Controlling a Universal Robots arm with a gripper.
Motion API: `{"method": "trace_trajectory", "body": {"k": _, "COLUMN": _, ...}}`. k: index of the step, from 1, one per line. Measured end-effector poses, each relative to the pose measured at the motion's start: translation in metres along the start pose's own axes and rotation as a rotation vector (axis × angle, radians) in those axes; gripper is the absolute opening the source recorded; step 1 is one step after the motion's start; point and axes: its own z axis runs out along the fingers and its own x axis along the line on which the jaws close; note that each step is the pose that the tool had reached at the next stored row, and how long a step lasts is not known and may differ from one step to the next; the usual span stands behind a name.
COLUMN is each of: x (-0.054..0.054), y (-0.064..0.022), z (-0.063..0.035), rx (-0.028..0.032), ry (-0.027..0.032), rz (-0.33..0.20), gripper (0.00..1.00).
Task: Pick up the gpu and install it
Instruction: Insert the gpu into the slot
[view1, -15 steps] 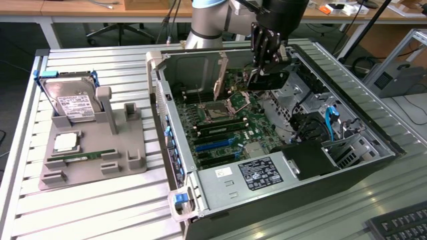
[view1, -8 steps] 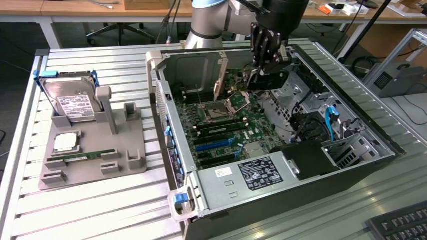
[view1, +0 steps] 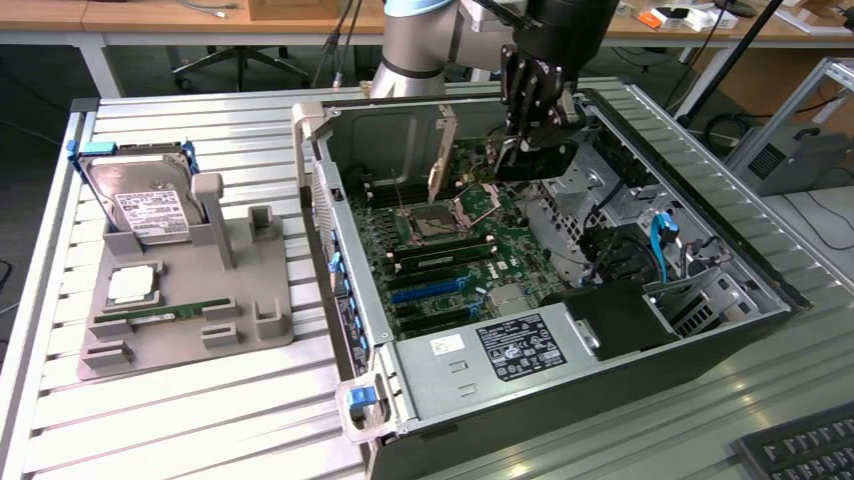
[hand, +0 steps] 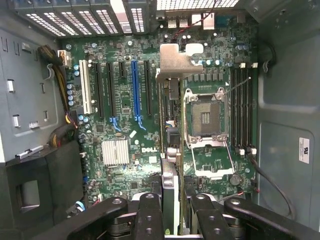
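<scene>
I see the arm (view1: 434, 40) reaching down from the upper centre of the exterior view into the open computer case (view1: 334, 130), wrist near vertical. The gripper (view1: 531, 140) (hand: 175, 210) is clamped on the gpu (hand: 170, 175), which stands edge-on over the motherboard (hand: 120, 120), just beside the CPU socket (hand: 205, 115). I cannot tell whether the card touches a slot.
</scene>
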Motion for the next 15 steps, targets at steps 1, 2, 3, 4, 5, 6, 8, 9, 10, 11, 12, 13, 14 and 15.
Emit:
{"method": "trace_trajectory", "body": {"k": 1, "x": 0.0000, "y": 0.0000, "z": 0.0000, "rx": 0.0000, "ry": -0.0002, "rz": -0.003, "gripper": 0.27}}
{"method": "trace_trajectory", "body": {"k": 2, "x": 0.0001, "y": 0.0000, "z": 0.0000, "rx": -0.0001, "ry": -0.0003, "rz": -0.006, "gripper": 0.27}}
{"method": "trace_trajectory", "body": {"k": 3, "x": 0.0002, "y": 0.0000, "z": 0.0000, "rx": -0.0001, "ry": -0.0005, "rz": -0.008, "gripper": 0.27}}
{"method": "trace_trajectory", "body": {"k": 4, "x": 0.0002, "y": 0.0000, "z": 0.0000, "rx": -0.0001, "ry": -0.0005, "rz": -0.009, "gripper": 0.27}}
{"method": "trace_trajectory", "body": {"k": 5, "x": 0.0003, "y": 0.0000, "z": 0.0000, "rx": -0.0002, "ry": -0.0006, "rz": -0.011, "gripper": 0.27}}
{"method": "trace_trajectory", "body": {"k": 6, "x": 0.0004, "y": 0.0000, "z": 0.0000, "rx": -0.0002, "ry": -0.0007, "rz": -0.013, "gripper": 0.27}}
{"method": "trace_trajectory", "body": {"k": 8, "x": 0.0006, "y": 0.0000, "z": 0.0000, "rx": -0.0003, "ry": -0.0009, "rz": -0.017, "gripper": 0.27}}
{"method": "trace_trajectory", "body": {"k": 9, "x": 0.0008, "y": 0.0000, "z": 0.0000, "rx": -0.0003, "ry": -0.0010, "rz": -0.018, "gripper": 0.27}}
{"method": "trace_trajectory", "body": {"k": 10, "x": 0.0009, "y": 0.0000, "z": 0.0000, "rx": -0.0004, "ry": -0.0011, "rz": -0.020, "gripper": 0.27}}
{"method": "trace_trajectory", "body": {"k": 11, "x": 0.0010, "y": 0.0000, "z": 0.0000, "rx": -0.0004, "ry": -0.0011, "rz": -0.021, "gripper": 0.27}}
{"method": "trace_trajectory", "body": {"k": 12, "x": 0.0011, "y": 0.0000, "z": 0.0000, "rx": -0.0004, "ry": -0.0012, "rz": -0.023, "gripper": 0.27}}
{"method": "trace_trajectory", "body": {"k": 13, "x": 0.0012, "y": 0.0000, "z": 0.0000, "rx": -0.0004, "ry": -0.0013, "rz": -0.024, "gripper": 0.27}}
{"method": "trace_trajectory", "body": {"k": 14, "x": 0.0013, "y": 0.0000, "z": 0.0000, "rx": -0.0004, "ry": -0.0014, "rz": -0.026, "gripper": 0.27}}
{"method": "trace_trajectory", "body": {"k": 15, "x": 0.0014, "y": -0.0001, "z": 0.0000, "rx": -0.0005, "ry": -0.0015, "rz": -0.029, "gripper": 0.27}}
